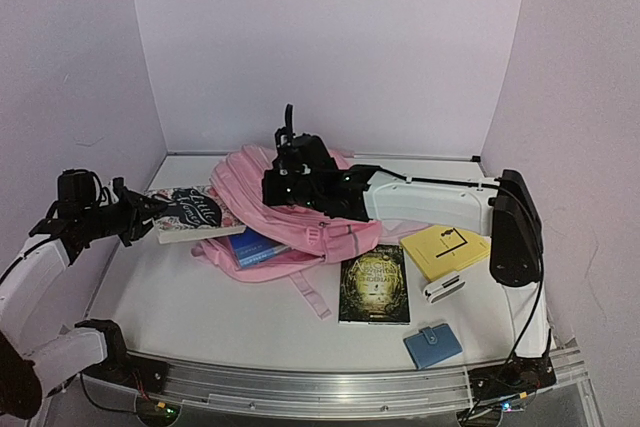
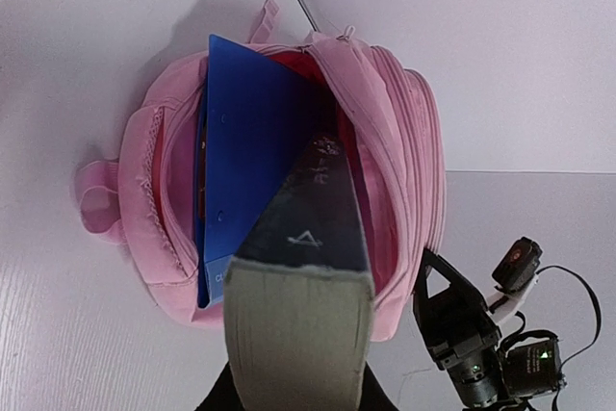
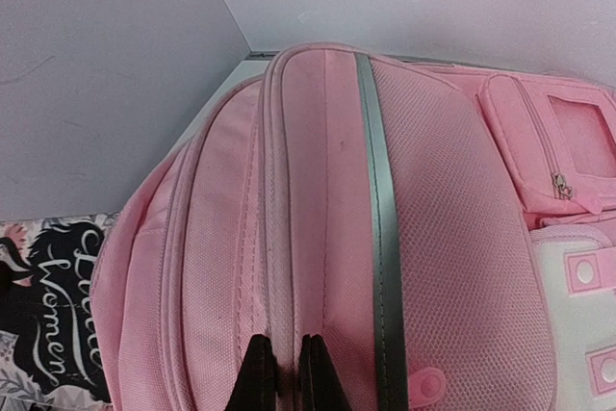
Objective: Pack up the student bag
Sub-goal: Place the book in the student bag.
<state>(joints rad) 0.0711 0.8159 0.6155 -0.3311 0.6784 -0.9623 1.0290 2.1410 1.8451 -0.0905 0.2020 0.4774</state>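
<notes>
From above, 1 student bag (image 1: 330, 235) lies on the worktop (image 1: 200, 307), with 1 dark book (image 1: 374, 284), 1 yellow booklet (image 1: 445, 247) and 1 blue wallet (image 1: 432, 344) near it; the left tool (image 1: 143, 210) grips 1 floral book (image 1: 195, 212). Left wrist: that book points into the bag's open mouth, beside 1 blue folder (image 2: 250, 141). Right wrist: the right tool (image 3: 286, 372) is closed, seemingly pinching 1 bag seam.

student bag (image 1: 245, 192): middle of the table (image 1: 200, 307), toward the far edge, mouth facing left.
folder (image 1: 255, 245): in the bag's mouth, partly sticking out.
held book (image 1: 195, 212): in the left gripper (image 1: 150, 209) by the left edge, far end at the bag's mouth.
second book (image 1: 374, 284): just before the bag.
notepad (image 1: 445, 247): right of the bag.
wallet (image 1: 432, 345): near right corner.
</notes>
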